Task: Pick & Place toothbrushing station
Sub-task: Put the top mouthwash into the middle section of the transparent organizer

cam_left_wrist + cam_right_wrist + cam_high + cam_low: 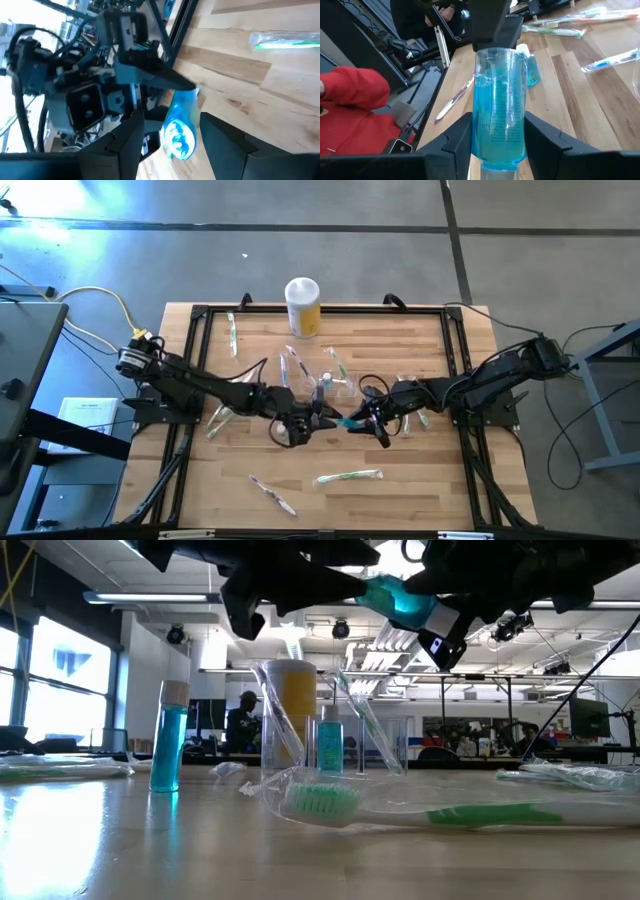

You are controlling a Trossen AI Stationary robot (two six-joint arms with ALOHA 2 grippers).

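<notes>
A small clear bottle of blue liquid (350, 423) hangs in the air above the table's middle, between my two grippers. My right gripper (500, 140) is shut on it. My left gripper (175, 145) is open, with its fingers on either side of the bottle's free end (179, 135) and gaps showing. The clear holder (330, 385) stands on the table just beyond, with slim wrapped items in it. A wrapped green toothbrush (348, 476) lies flat near the front edge. A pink one (272, 493) lies to its left. My right gripper pinches the bottle's clear body (485, 135) between its two fingers, near the capped end that sits back in the jaw. The fingers come level from the table's right and lie along the bottle. The bottle (400, 600) is lifted clear, pointing toward my left gripper.
A white-topped yellow canister (303, 305) stands at the far edge. Another blue bottle (168, 735) stands on the table. Wrapped toothbrushes lie at the far left (232, 335) and mid left (218, 420). A person's red sleeve (350, 110) shows beyond the table.
</notes>
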